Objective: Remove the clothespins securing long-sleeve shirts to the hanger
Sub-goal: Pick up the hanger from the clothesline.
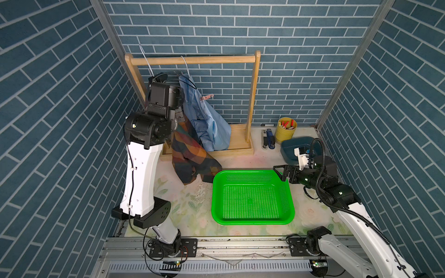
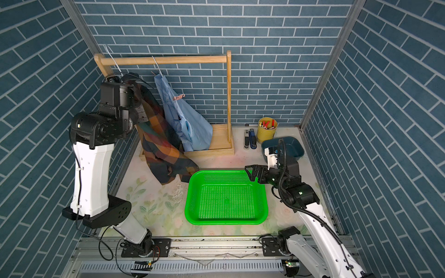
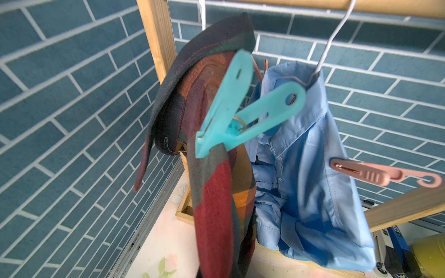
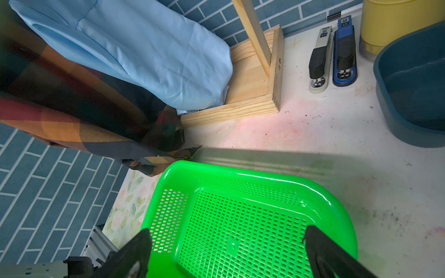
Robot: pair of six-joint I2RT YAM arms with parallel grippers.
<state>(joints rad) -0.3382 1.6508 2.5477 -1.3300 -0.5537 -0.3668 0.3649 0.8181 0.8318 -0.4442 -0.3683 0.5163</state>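
Observation:
A dark plaid shirt [image 3: 216, 204] hangs from the wooden rack [image 1: 192, 60] with a teal clothespin [image 3: 240, 113] clipped at its shoulder. Beside it hangs a pale blue shirt [image 3: 313, 168] on a white wire hanger [image 3: 337, 31], with a salmon pink clothespin [image 3: 375, 173] [image 1: 206, 97] [image 2: 178, 97] on its edge. My left gripper [image 2: 140, 115] is raised against the plaid shirt [image 2: 163, 149], its fingers hidden. The plaid cloth runs taut down to where its jaws are. My right gripper [image 1: 280, 173] [image 4: 226, 240] hovers open and empty over the back right corner of the green basket [image 1: 252, 222].
A yellow cup [image 1: 285, 130] of red and yellow sticks, two staplers [image 1: 268, 139] and a dark blue tub [image 1: 296, 149] stand at the back right. The plaid shirt's hem lies on the table beside the basket's back left corner [image 4: 168, 168]. The rack's wooden base [image 4: 252, 96] sits behind.

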